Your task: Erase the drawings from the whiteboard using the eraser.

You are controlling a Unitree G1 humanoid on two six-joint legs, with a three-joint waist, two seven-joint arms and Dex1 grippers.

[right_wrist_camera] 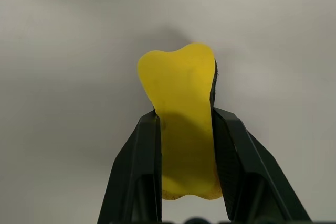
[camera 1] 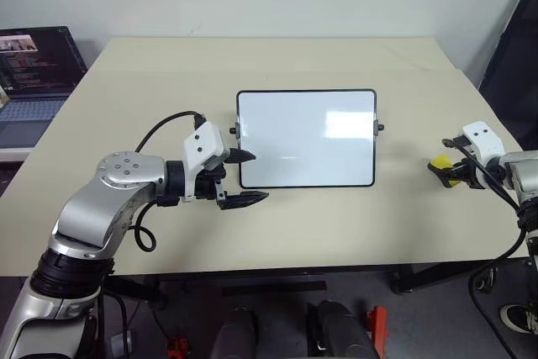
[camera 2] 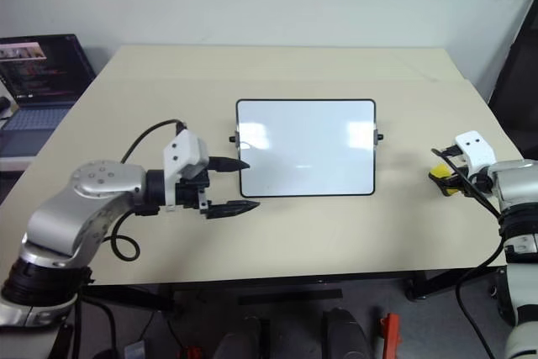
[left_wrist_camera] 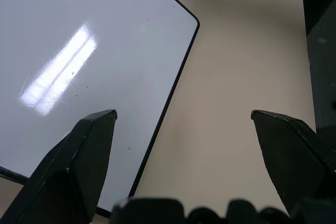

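The right tool pinches the soft, squashy yellow eraser near the surface's right edge; the left tool is spread by the whiteboard.

Beige table, one board on it

The wide, matte beige rectangular table carried a glossy white rectangular whiteboard with a thin black rounded frame, propped at a tilt near the table's middle, its surface showing bright glare patches.
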